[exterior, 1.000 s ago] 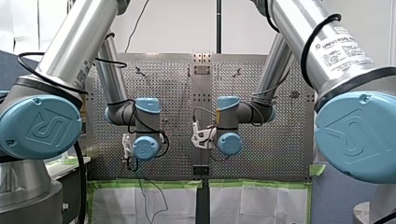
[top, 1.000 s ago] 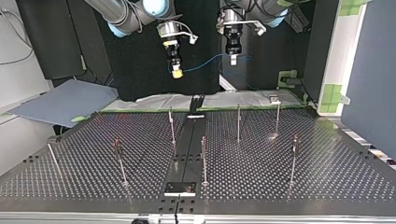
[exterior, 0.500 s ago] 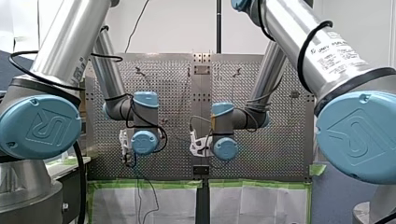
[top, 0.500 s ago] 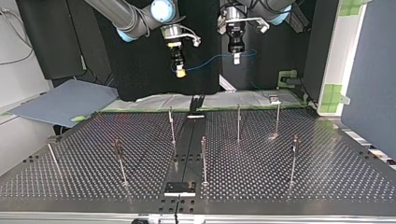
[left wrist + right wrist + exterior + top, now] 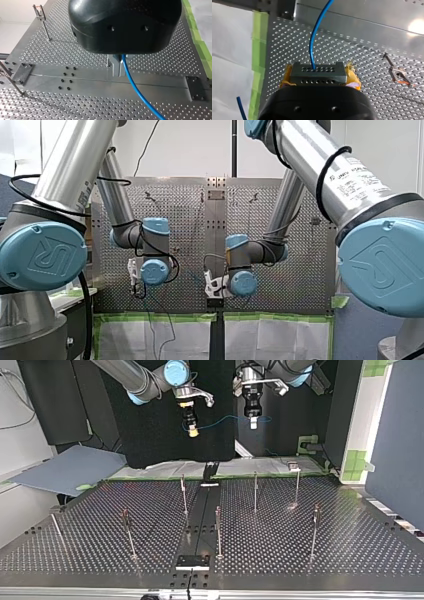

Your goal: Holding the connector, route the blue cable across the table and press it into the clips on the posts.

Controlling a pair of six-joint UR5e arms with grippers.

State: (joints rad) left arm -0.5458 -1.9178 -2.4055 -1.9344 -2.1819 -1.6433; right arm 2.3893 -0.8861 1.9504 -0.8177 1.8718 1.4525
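Observation:
In the right wrist view my right gripper [image 5: 319, 77] is shut on a grey perforated connector [image 5: 318, 69], gripped between its yellow pads [image 5: 353, 79]. The blue cable [image 5: 316, 32] leaves the connector's face. The left wrist view shows my left gripper [image 5: 120, 67] with metal fingers shut on the blue cable [image 5: 138, 93], high over the table's centre rail. Seen in the top view, both grippers hang well above the far edge, my right gripper [image 5: 192, 431] at the left, my left gripper [image 5: 253, 422] at the right. The cable [image 5: 225, 417] spans between them.
Several thin posts with clips stand on the perforated table [image 5: 300, 560], among them one post [image 5: 183, 492] left of the centre rail [image 5: 200, 520], another [image 5: 255, 491] right of it and a third [image 5: 218, 530] nearer. Green tape [image 5: 258, 50] and white sheets edge the table.
In the top view my right gripper has risen and drifted slightly right, toward my left gripper. My left gripper rose a little early on, then held still. The cable span between them has shortened.

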